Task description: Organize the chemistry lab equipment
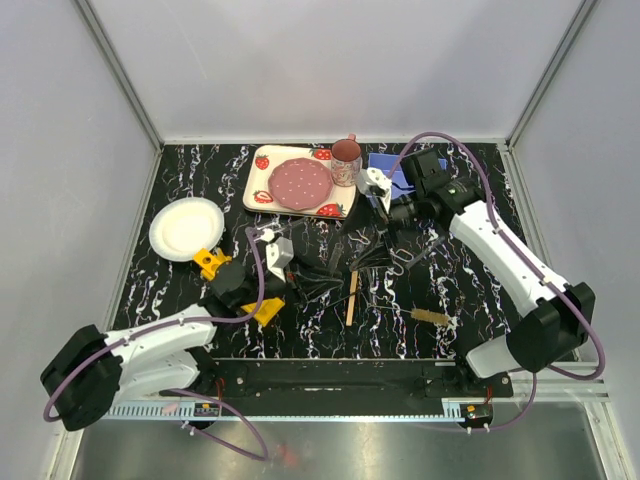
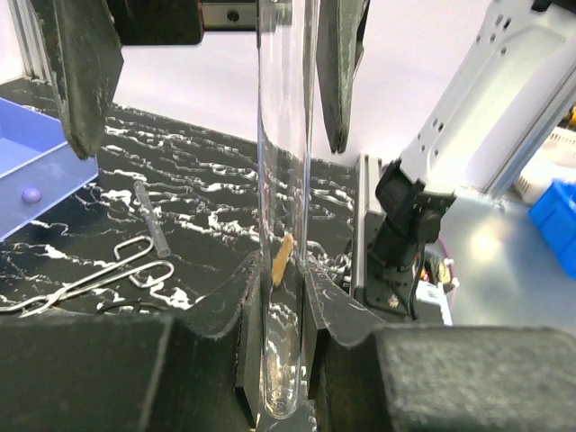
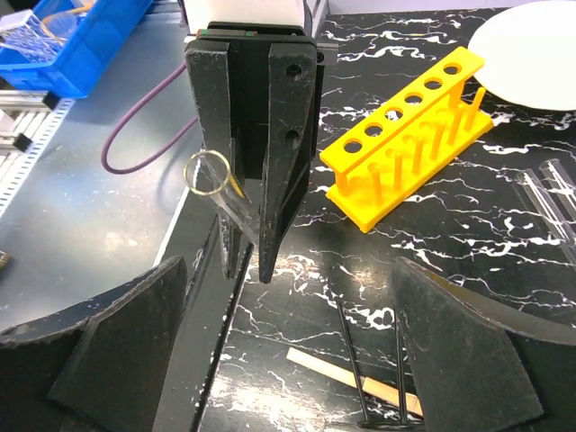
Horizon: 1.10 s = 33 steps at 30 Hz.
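Two claws: left claw (image 2: 279, 328) and right claw (image 3: 290, 267) face each other over the middle of the bench (image 1: 330, 340).
Left claw: nearly closed, pads pinching a glass tube (image 2: 283, 180) close to its rounded end.
Tube axis: it runs from the left claw out toward the right claw, lifted off the bench, with its open mouth turned to the right wrist camera.
Right claw: spread wide and holding nothing. Its fingers stand either side of the tube's mouth end in the left wrist view. Whether the tube reaches in between them I cannot tell.
Rack (image 3: 409, 135): yellow, on the bench left of the left claw and nearer, partly under the left arm. The holes that show look empty.
Rack axis: far-left to near-right.
Nearer arm: the left. The right would have to reach across.
Coming move, as I judge it: the tube must stand upright, round end down, over a hole. The left claw grips that very end, so a pass to the right claw at the mouth end looks likely.
Risk: glass slipping during a handover.
Loose kit: tongs (image 2: 90, 274), stick (image 1: 352, 297) and brush (image 1: 432, 317) lie right of the rack. Spare tubes (image 3: 553, 193) lie on the bench.
Not for sorting: plate (image 1: 160, 235) far left, tray (image 1: 258, 185) far.
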Available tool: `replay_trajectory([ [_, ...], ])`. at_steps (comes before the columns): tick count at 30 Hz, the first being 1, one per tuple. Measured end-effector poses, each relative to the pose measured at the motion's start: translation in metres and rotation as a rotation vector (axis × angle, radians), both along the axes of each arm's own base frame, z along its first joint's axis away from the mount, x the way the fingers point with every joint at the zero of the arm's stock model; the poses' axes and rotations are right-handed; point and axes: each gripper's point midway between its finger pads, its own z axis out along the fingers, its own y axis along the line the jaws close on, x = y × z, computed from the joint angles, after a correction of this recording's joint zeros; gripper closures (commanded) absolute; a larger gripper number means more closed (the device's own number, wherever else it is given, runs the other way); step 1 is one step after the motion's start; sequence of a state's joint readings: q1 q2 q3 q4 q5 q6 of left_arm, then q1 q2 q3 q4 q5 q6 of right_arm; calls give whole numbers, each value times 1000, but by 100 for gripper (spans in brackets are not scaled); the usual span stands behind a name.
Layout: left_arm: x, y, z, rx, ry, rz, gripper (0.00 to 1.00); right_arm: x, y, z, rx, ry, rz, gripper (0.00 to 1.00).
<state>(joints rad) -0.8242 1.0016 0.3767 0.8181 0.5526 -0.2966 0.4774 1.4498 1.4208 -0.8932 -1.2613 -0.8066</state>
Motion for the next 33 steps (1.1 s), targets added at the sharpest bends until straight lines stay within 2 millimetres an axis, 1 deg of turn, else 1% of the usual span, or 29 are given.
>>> replay_trajectory([
  [5,8,-2,10,-108,70,28,82,6,13,3,28,129,-20,1],
  [9,17,-1,22,-199,113,73,82,12,20,3,38,229,-52,5],
  [13,27,2,33,-260,129,131,82,19,28,3,60,344,-84,8],
  [16,29,2,40,-297,127,165,82,24,34,4,94,438,-102,9],
  [19,32,2,43,-315,138,198,82,27,39,10,125,505,-107,12],
  [23,38,2,42,-331,162,250,81,29,41,27,171,514,-106,16],
  [26,44,2,40,-340,181,291,81,29,41,35,191,507,-103,21],
  [28,49,2,39,-344,195,317,81,28,41,37,197,504,-102,26],
  [33,58,0,42,-363,220,355,81,31,42,34,196,516,-121,34],
])
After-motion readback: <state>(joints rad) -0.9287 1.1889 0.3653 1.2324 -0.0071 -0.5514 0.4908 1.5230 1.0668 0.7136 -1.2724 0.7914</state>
